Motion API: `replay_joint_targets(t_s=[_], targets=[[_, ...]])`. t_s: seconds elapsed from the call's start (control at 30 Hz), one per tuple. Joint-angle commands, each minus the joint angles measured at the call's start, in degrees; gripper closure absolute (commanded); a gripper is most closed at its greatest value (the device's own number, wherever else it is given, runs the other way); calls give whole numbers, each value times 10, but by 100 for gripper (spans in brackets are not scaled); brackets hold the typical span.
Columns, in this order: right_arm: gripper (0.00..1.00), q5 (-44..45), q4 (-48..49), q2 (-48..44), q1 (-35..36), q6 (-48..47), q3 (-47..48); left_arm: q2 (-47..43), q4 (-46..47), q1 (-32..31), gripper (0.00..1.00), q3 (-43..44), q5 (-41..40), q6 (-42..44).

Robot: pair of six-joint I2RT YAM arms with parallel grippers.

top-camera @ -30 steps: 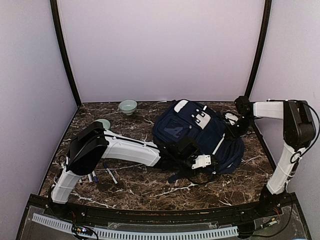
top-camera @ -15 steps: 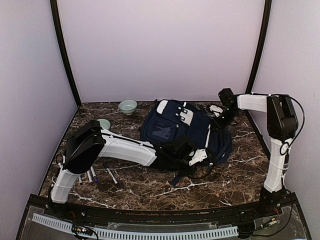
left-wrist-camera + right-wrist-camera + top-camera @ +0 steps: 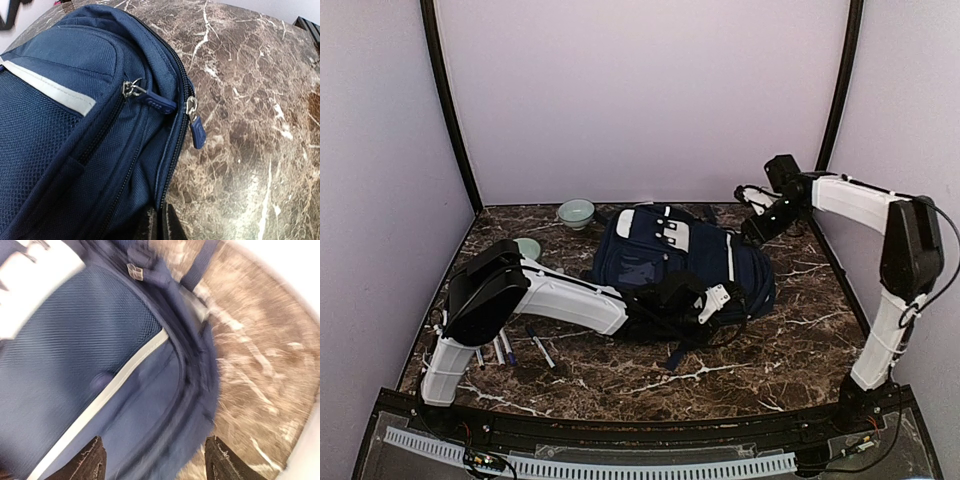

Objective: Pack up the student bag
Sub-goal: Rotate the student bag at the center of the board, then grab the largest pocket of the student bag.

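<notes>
Pinching student bag [image 3: 75,130], left hand [image 3: 161,222] closed

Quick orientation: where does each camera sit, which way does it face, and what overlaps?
Top external: above and behind the bases, facing down and forward across the table; both arms and the student bag show.
Left wrist: on the left hand, low beside the bag's zip pulls; its shut fingertips show at bottom.
Right wrist: on the right hand, looking down onto the bag's mesh panel; spread fingertips show.
Shared: all show bag and table.
</notes>
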Motion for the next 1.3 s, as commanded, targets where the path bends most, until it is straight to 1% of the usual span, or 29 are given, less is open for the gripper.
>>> replay_joint_targets(t_s=[0.0, 0.13, 0.2, 0.27, 0.33, 0.37, 0.4, 0.5, 0.6, 0.83, 0.97, 1.1, 1.2, 1.27], targets=[[31, 18, 14, -161, 2, 12, -85, -33, 69, -9, 100, 6, 10, -19], [32, 11, 9, -255, 8, 13, -175, -33, 89, -10, 100, 10, 8, -22], [33, -15, -3, -289, 12, 2, -227, -33, 104, -10, 100, 13, 6, -24], [34, -62, -28, -313, 20, -32, -268, -32, 115, -9, 100, 16, -4, -21], [36, -69, -37, -328, 28, -49, -307, -30, 131, -10, 100, 17, -14, -24], [39, -81, -38, -333, 28, -57, -319, -29, 139, -10, 100, 18, -20, -27], [41, -87, -48, -334, 28, -62, -318, -26, 148, -10, 100, 19, -26, -29], [42, -93, -42, -336, 29, -54, -309, -22, 176, -10, 100, 21, -36, -45], [43, -100, -53, -313, 30, -49, -298, -16, 196, -10, 100, 32, -39, -56], [45, -128, -35, -288, 32, -28, -303, 8, 198, -10, 100, 80, -43, -72], [46, -113, -19, -288, 32, -20, -307, 10, 201, -10, 100, 91, -51, -77], [50, -97, 0, -284, 32, -15, -317, 9, 199, -10, 100, 100, -52, -77], [56, -90, 14, -278, 32, -12, -319, 6, 200, -10, 100, 102, -50, -79], [58, -91, 26, -274, 32, -11, -321, 4, 202, -10, 100, 101, -46, -83]])
